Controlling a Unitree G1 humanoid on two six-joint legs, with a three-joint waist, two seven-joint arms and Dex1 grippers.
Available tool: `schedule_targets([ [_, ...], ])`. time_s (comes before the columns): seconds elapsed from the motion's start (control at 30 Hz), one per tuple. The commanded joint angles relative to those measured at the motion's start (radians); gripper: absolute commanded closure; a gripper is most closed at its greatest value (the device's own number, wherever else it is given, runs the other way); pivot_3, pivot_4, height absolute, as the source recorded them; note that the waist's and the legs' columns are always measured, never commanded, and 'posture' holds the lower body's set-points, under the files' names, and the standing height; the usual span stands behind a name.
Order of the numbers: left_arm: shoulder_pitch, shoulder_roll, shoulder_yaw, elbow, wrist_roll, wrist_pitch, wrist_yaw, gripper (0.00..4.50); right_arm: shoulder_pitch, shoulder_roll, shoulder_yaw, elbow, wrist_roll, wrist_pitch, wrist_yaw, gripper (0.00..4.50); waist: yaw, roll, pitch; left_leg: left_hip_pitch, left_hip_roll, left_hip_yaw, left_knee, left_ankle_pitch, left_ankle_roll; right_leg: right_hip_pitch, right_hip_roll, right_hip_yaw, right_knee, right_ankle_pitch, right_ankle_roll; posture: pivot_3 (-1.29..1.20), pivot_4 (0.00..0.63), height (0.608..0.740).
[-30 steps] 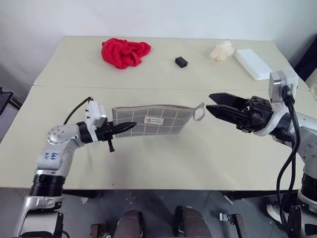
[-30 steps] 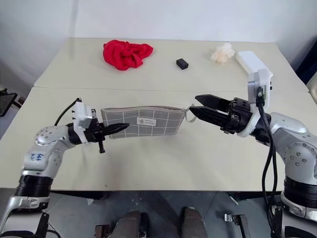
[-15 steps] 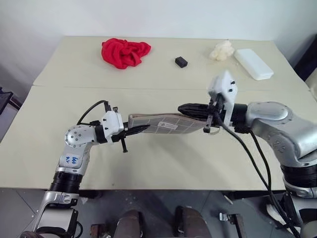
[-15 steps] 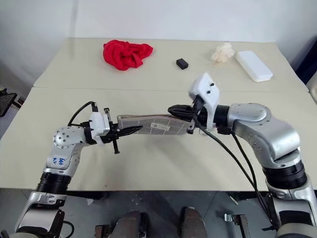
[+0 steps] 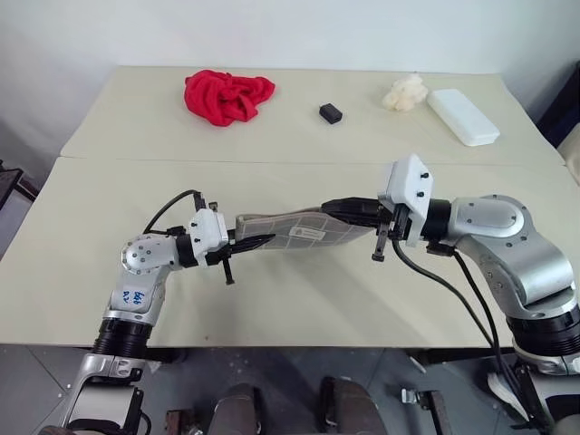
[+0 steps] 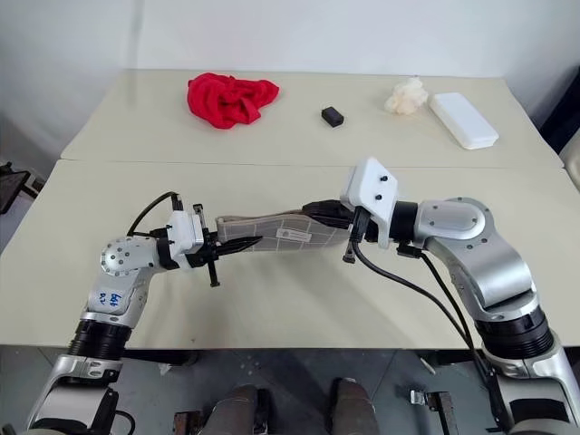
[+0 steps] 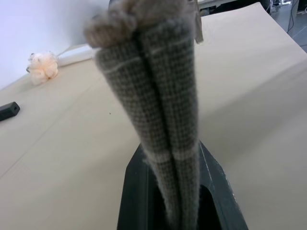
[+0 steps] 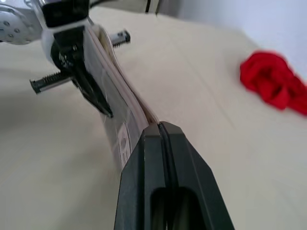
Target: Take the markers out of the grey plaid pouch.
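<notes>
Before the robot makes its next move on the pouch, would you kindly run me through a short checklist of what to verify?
1. Left gripper clamped on one end of the flat grey plaid fabric pouch: ok, fabric sits between its fingers in the left wrist view.
2. Right gripper shut at the pouch's opposite end: ok.
3. Right gripper pinching the zip pull rather than fabric: cannot tell.
4. Pouch lifted off the beige table: ok, it hangs between both grippers.
5. Zip open: cannot tell.
6. Markers out: not ok.

light: bright, even | shadows: soft, faint | wrist views: near parts blurred
</notes>
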Motion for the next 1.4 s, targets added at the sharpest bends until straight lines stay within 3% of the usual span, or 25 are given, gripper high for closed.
schedule_targets([
  [0.03, 0.006, 0.003, -0.001, -0.031, 0.001, -0.003, 0.003, 4.50, 0.025, -0.018, -0.016, -0.007, -0.039, -0.025, 0.006, 4.47, 0.000, 0.000, 0.000, 0.000, 0.000, 0.000, 0.000, 0.000, 0.000, 0.000, 0.000, 0.000, 0.000, 0.000, 0.000, 0.00, 0.150, 0.740],
  [0.4, 0.011, 0.005, -0.004, -0.037, 0.006, -0.017, -0.003, 4.50, 0.030, -0.016, -0.007, 0.013, -0.042, 0.125, 0.001, 4.47, -0.001, 0.000, 0.000, 0.000, 0.000, 0.000, 0.000, 0.000, 0.000, 0.000, 0.000, 0.000, 0.000, 0.000, 0.000, 0.00, 0.150, 0.740],
  [0.6, 0.007, 0.002, -0.008, -0.032, 0.009, -0.032, -0.007, 4.50, 0.001, -0.126, 0.108, -0.055, -0.059, 0.211, 0.152, 4.47, -0.002, 0.000, 0.000, 0.000, 0.000, 0.000, 0.000, 0.000, 0.000, 0.001, 0.000, 0.000, 0.000, 0.000, 0.000, 0.00, 0.150, 0.740],
  [0.87, 0.013, -0.017, -0.024, -0.042, -0.002, -0.032, -0.019, 4.50, -0.141, -0.009, 0.205, -0.157, -0.100, 0.440, -0.015, 4.47, -0.003, 0.000, 0.000, 0.000, 0.001, -0.001, 0.000, 0.000, 0.000, 0.000, 0.000, 0.000, 0.001, 0.000, 0.000, 0.00, 0.150, 0.740],
  [1.17, 0.012, -0.051, -0.045, -0.057, -0.025, -0.014, -0.044, 4.50, -0.187, -0.001, 0.408, -0.096, -0.393, 0.313, -0.119, 4.47, -0.003, 0.000, 0.000, 0.000, 0.000, -0.001, 0.001, 0.000, 0.000, 0.000, 0.000, 0.000, 0.001, 0.000, 0.000, 0.00, 0.150, 0.740],
  [1.33, 0.048, -0.043, -0.037, -0.063, -0.037, -0.006, -0.069, 4.50, -0.160, -0.002, 0.411, -0.092, -0.465, 0.282, -0.122, 4.47, -0.005, 0.000, 0.000, 0.000, 0.000, 0.000, 0.001, 0.000, 0.000, 0.000, 0.000, 0.000, 0.001, 0.000, 0.000, 0.00, 0.150, 0.740],
  [1.4, 0.081, -0.031, -0.030, -0.062, -0.039, 0.001, -0.077, 4.50, -0.134, -0.008, 0.403, -0.114, -0.476, 0.287, -0.118, 4.12, -0.005, 0.000, 0.000, 0.000, 0.000, 0.000, 0.000, 0.000, 0.000, 0.000, 0.000, 0.000, 0.001, 0.000, 0.000, 0.00, 0.150, 0.740],
])
